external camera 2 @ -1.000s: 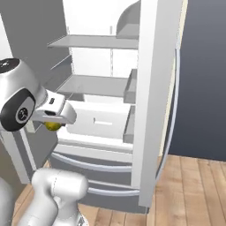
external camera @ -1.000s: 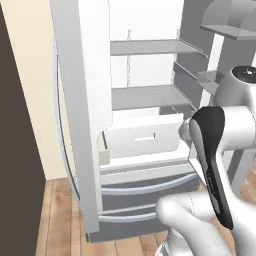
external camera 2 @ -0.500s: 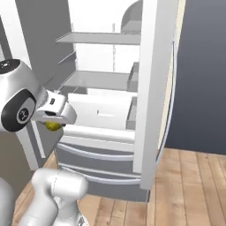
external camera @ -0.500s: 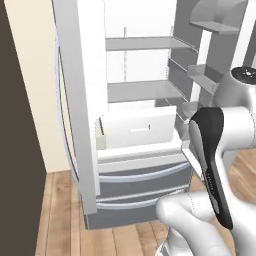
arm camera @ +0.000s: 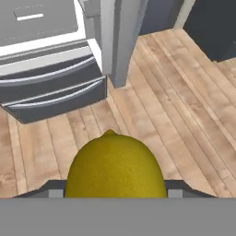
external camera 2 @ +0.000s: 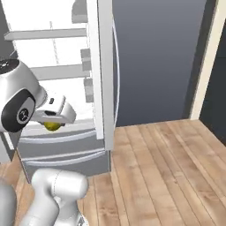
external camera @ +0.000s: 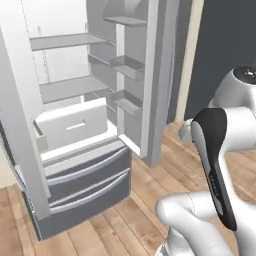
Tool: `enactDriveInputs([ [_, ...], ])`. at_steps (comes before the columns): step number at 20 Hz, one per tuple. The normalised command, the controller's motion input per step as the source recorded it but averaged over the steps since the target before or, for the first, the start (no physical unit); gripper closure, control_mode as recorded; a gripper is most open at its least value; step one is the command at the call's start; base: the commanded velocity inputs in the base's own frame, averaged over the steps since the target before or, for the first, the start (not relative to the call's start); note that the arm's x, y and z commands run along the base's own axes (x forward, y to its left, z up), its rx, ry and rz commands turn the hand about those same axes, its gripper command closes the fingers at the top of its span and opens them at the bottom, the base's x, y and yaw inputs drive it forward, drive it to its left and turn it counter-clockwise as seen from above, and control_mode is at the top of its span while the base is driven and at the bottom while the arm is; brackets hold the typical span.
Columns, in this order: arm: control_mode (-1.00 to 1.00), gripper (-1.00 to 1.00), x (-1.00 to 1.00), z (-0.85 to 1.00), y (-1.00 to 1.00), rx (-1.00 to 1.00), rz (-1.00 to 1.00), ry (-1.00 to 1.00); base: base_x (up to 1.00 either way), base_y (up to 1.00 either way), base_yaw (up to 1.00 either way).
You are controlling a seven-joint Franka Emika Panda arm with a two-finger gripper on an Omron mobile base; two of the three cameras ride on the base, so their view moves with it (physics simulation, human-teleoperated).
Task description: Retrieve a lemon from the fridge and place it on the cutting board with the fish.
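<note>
Wooden flooring (arm camera: 184,92) runs under your hand, with the open fridge (external camera: 75,125) at ten o'clock. Your gripper (external camera 2: 52,123) is clenched on the lemon (arm camera: 115,168), carried clear of the shelves, presumably for transport to the board.

Dull-yellow lemon (arm camera: 115,166), grey fridge (external camera: 80,200)

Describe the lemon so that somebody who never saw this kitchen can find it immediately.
Start from the tall grey fridge, whose doors stand open, and look at the white robot arm in front of its bottom drawers. The lemon sits in the gripper at the arm's end. It is the one small round yellow thing among grey and white.
</note>
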Motion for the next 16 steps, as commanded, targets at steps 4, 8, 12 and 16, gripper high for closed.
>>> enactDriveInputs([
  [4, 1.0, 1.0, 0.0, 0.0, 0.0, 0.0, 0.0, 0.0, 0.01, -0.38, -0.89],
  [8, 1.0, 1.0, 0.0, 0.0, 0.0, 0.0, 0.0, 0.0, 0.02, -0.46, -0.87],
  [12, 1.0, 1.0, 0.0, 0.0, 0.0, 0.0, 0.0, 0.0, 0.02, -0.46, -0.87],
  [16, 1.0, 1.0, 0.0, 0.0, 0.0, 0.0, 0.0, 0.0, 0.02, -0.46, -0.86],
])
